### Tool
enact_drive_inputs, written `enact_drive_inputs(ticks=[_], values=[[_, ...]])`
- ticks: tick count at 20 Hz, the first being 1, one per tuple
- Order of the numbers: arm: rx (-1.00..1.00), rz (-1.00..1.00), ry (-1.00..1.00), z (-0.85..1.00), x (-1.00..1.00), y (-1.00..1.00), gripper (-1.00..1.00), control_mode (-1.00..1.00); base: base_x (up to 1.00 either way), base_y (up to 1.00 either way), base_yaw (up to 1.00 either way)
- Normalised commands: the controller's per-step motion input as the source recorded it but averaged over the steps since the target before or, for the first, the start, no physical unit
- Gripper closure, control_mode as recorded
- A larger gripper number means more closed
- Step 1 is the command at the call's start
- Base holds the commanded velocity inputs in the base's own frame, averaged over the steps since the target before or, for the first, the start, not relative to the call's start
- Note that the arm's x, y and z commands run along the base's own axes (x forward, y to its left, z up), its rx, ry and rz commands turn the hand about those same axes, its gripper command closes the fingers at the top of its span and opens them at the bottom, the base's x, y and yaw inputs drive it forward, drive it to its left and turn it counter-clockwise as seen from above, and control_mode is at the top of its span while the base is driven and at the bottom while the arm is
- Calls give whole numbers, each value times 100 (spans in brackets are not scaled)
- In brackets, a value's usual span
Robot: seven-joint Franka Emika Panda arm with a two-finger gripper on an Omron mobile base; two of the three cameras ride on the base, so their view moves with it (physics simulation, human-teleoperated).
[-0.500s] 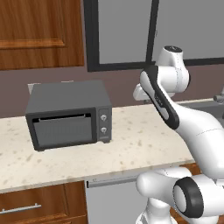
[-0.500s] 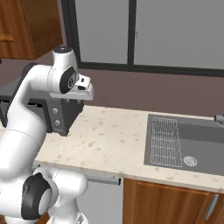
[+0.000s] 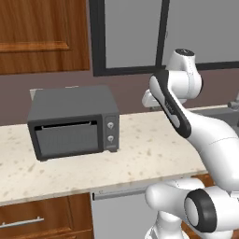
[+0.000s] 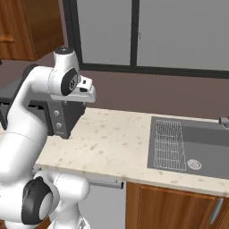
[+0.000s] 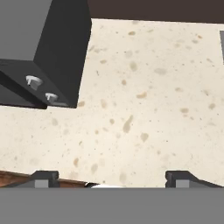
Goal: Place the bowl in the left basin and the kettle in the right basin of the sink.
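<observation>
The bowl and the kettle are out of view. The sink (image 4: 152, 144) is set into the speckled counter at the right, and its left basin (image 4: 203, 150) holds a wire rack (image 4: 170, 145) and a round drain (image 4: 193, 164). The right basin is out of view. My gripper (image 5: 113, 178) hangs above the bare counter, open, with nothing between its widely spaced fingertips (image 5: 43, 177). In the right base view the hand (image 4: 84, 93) is held up in front of the toaster oven, well to the left of the sink.
A dark grey toaster oven (image 3: 72, 123) stands on the counter (image 3: 140, 154) at the left, also seen as toaster oven (image 5: 41, 48) in the hand view. A faucet (image 4: 223, 120) rises at the sink's back edge. Wooden cabinets hang above and sit below.
</observation>
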Motion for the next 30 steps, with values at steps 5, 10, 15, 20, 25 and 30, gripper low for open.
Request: enact_drive_inputs(ticks=[5,10,15,20,25,30], values=[[0,0,0,0,0,0,-100,100,-42,0,0],[0,0,0,0,0,0,-100,100,-22,0,0],[0,0,0,0,0,0,-100,100,0,-28,0],[0,0,0,0,0,0,-100,100,0,-59,0],[0,0,0,0,0,0,-100,100,0,-62,0],[0,0,0,0,0,0,-100,100,0,-59,0]])
